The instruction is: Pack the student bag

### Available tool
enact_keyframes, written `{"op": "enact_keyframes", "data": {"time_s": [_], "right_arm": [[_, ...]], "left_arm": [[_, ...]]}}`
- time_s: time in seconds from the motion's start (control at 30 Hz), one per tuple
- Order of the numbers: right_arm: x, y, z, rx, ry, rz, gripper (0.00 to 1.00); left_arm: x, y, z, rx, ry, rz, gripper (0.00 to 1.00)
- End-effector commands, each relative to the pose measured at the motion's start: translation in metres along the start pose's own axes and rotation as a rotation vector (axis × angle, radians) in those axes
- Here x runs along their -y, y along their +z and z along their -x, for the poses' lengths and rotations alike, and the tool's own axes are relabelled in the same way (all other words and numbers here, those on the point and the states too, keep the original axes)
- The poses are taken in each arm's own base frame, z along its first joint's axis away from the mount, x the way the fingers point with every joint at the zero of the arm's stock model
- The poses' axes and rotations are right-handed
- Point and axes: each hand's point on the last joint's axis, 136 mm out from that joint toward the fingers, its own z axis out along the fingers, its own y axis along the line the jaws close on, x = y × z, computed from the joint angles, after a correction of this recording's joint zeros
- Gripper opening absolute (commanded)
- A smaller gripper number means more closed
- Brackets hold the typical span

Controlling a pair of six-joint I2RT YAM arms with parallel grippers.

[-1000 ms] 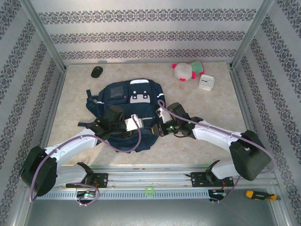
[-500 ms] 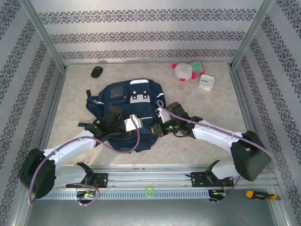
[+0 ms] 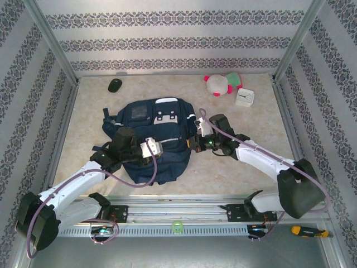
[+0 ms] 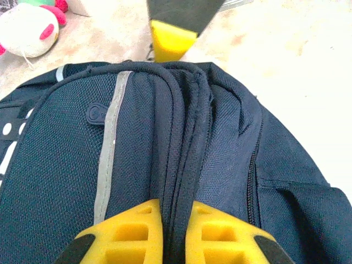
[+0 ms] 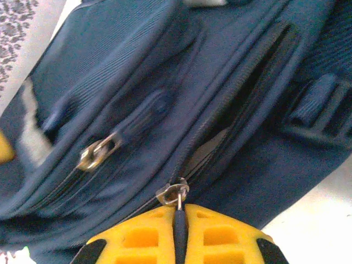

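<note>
At the middle of the beige marbled tabletop [image 3: 251, 128]: the student bag [image 3: 167, 167], a large dark navy fabric backpack with white reflective stripes and white buckle patches, lying flat with the front pocket up. Over its middle, reaching in from 7 o'clock: the left gripper [image 3: 162, 147], yellow pads pinched tight on a raised ridge of navy fabric and piping beside a grey stripe. At the bag's 3 o'clock edge: the right gripper [image 3: 193, 143], clamped on the small metal zipper pull [image 5: 175, 193] of a gaping zip. At 1 o'clock from the bag: a white plush toy with pink and green parts [image 3: 220, 84], with a small white square clock [image 3: 244, 97] just beside it. At 11 o'clock: a black computer mouse [image 3: 115, 85], well apart.
</note>
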Motion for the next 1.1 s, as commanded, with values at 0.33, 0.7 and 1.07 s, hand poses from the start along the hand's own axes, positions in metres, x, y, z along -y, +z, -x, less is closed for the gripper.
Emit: {"op": "enact_keyframes", "data": {"time_s": [0.33, 0.7, 1.07], "right_arm": [[0.093, -0.004, 0.102, 0.288, 0.087, -0.246, 0.00], [0.048, -0.021, 0.082, 0.273, -0.069, -0.159, 0.29], [-0.010, -0.040, 0.048, 0.290, -0.468, -0.038, 0.46]], "left_arm": [[0.043, -0.028, 0.028, 0.162, 0.106, -0.181, 0.04], [0.009, -0.036, 0.019, 0.077, 0.006, 0.041, 0.68], [-0.007, -0.020, -0.010, -0.125, 0.117, 0.044, 0.76]]}}
